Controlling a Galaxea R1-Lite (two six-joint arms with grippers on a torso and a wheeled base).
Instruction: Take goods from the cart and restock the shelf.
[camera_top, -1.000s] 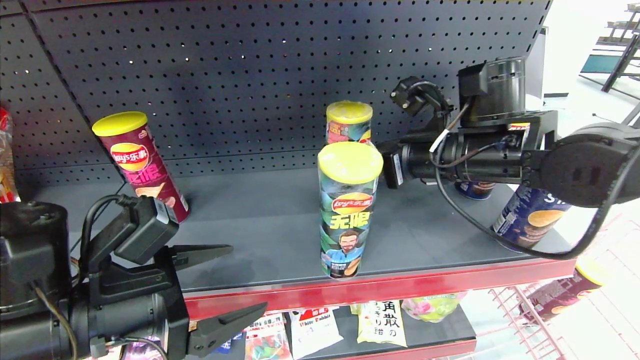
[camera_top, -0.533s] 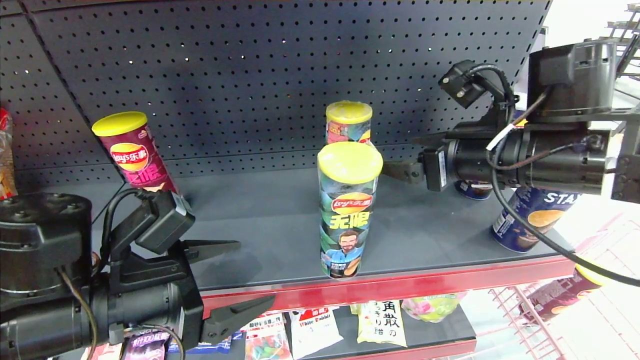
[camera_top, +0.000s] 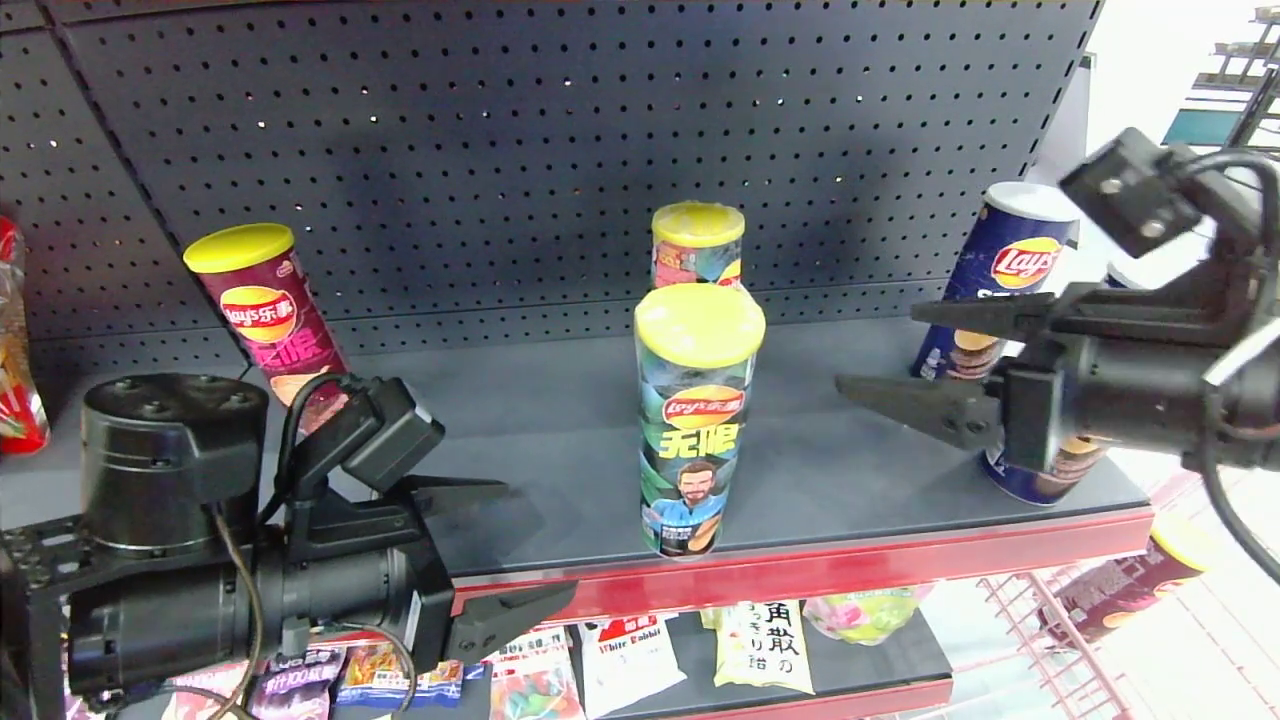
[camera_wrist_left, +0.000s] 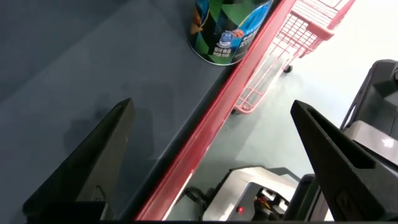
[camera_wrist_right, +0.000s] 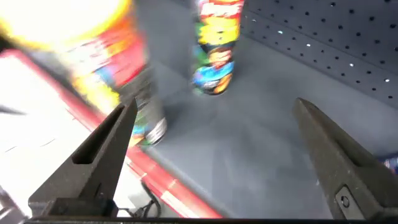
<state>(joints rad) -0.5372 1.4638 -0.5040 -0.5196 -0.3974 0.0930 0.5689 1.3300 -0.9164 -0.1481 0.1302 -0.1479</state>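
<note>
Green can (camera_top: 697, 420) seen upright at shelf (camera_top: 540, 450) front edge, second can (camera_top: 697, 245) right behind it. Maroon can (camera_top: 268, 310) tilted at left, blue cans (camera_top: 1010, 265) at right end. Right gripper (camera_top: 878, 348) pulled back rightward in last second, still moving before blue cans, jaws wide, nothing held. Left gripper (camera_top: 538, 543) nudged rightward by shelf lip, jaws wide too, empty. Placement judged done; cart (camera_top: 1040, 625) pickup probably needed next.

Green can (camera_top: 698, 430), yellow lid, upright at shelf (camera_top: 545, 415) front edge; maroon can (camera_top: 272, 318) left, blue cans (camera_top: 1003, 268) right.
</note>
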